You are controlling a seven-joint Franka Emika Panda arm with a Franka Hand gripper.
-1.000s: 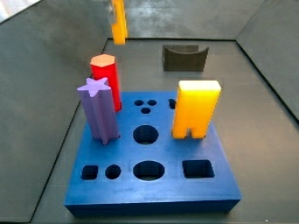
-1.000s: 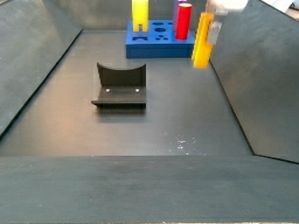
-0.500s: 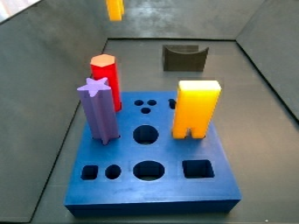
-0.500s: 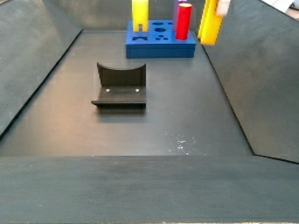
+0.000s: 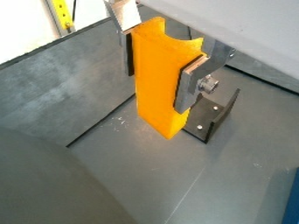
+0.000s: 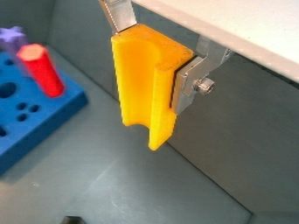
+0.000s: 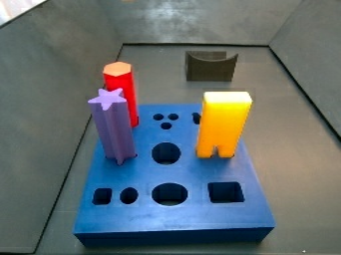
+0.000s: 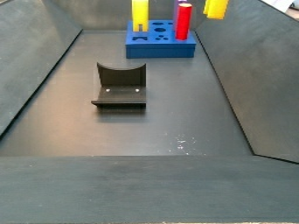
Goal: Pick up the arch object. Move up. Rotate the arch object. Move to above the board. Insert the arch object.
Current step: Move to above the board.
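Two jaws of the gripper (image 6: 152, 54) clamp the arch object (image 6: 145, 87).

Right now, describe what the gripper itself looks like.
In both wrist views the gripper shows as two flat silver metal plates for jaws. One plate carries a round silver screw head. No cables, markings or labels show. Its body is partly in frame.

Dark grey floor (image 8: 163, 131) bearing the board (image 7: 173, 204) and fixture (image 8: 119, 87).

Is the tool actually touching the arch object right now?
Touching. In both wrist views the tool has its silver fingers pressed flat against opposite sides of the arch object, holding it clear of the floor.
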